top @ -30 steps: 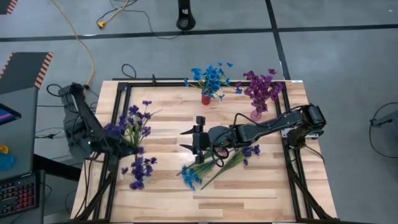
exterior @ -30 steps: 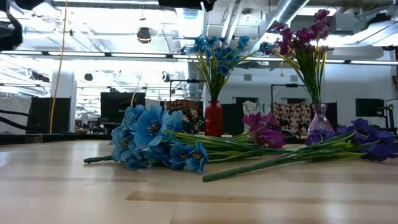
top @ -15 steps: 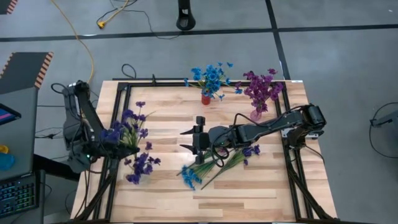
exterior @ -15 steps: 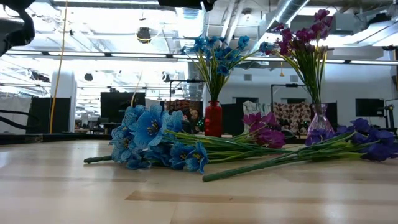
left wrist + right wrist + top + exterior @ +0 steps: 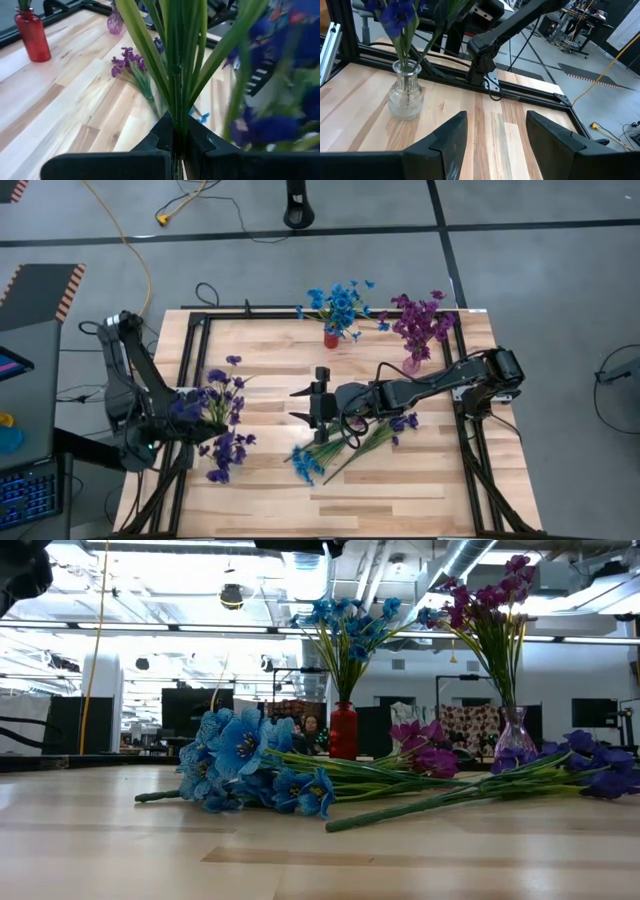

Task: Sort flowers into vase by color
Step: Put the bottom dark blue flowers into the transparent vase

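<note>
My left gripper [image 5: 195, 412] is at the table's left edge, shut on a bunch of dark indigo flowers [image 5: 222, 415]. Its blossoms spread to the far and near side of the fingers. A clear glass vase [image 5: 406, 95] stands there with green stems in it. Whether those are the held stems I cannot tell. My right gripper [image 5: 305, 405] hovers open over the table's middle, with nothing between its fingers. Loose blue flowers [image 5: 240, 765], magenta flowers [image 5: 425, 752] and indigo flowers [image 5: 590, 765] lie flat on the table. My left gripper pinches several green stems [image 5: 176, 107] of the indigo bunch together between its two fingers, just below where they fan apart. The fingers come from the table's left, slanting a little downward, and lie across the stems. The stems' lower ends are hidden behind the fingers.
A red vase [image 5: 331, 338] with blue flowers [image 5: 340, 305] and a pinkish glass vase [image 5: 412, 363] with magenta flowers [image 5: 420, 320] stand at the table's far edge. A black frame rail [image 5: 185, 370] runs along the table's sides. Bare wood lies at the near edge.
My left gripper has moved toward the table's near edge and sunk a little, rolling at the wrist, with the indigo bunch still in its fingers. The blossoms have swung with it. My right gripper has kept still.
</note>
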